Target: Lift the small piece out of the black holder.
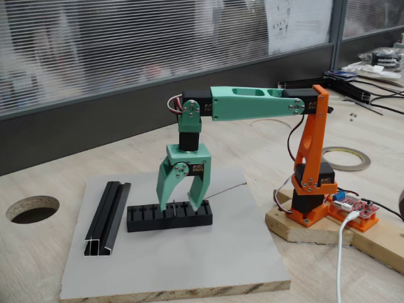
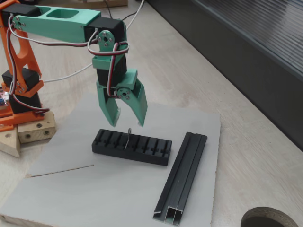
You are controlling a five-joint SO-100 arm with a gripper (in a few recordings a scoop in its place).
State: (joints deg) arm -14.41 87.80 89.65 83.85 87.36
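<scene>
While the tool (image 2: 127, 124) hangs fingers-down over the black holder (image 2: 131, 147), its two green fingers stand apart, gripping nothing.

Small piece (image 2: 127, 137): thin pale sliver, standing upright in a slot of the holder, long axis vertical, top end pointing up toward the gap between the fingers, just below their tips. In the other fixed view it is just visible between the fingers.

Black holder (image 1: 169, 216): low matte block, row of narrow slots across its top, long axis running roughly parallel to the near edge of the grey board (image 1: 189, 265) in that view. It sits near the middle of the board.

Black rail (image 2: 182, 176): long grooved channel, lying flat on the board beside the holder, apart from it, set at an angle to it.

Thin crack (image 1: 226, 188): brownish, running in from the board's edge behind the holder.

Surface: grey board with raw wood edge, resting on a pale wooden desk (image 1: 50, 252) with a round cable hole (image 1: 32, 209).

Arm: green forearm, orange base (image 1: 312, 183) on a wooden block at the board's edge.

Room: dark wall panel and ribbed translucent glazing behind the desk; a tape roll (image 1: 344, 158) and cables lie farther along the desk.
</scene>
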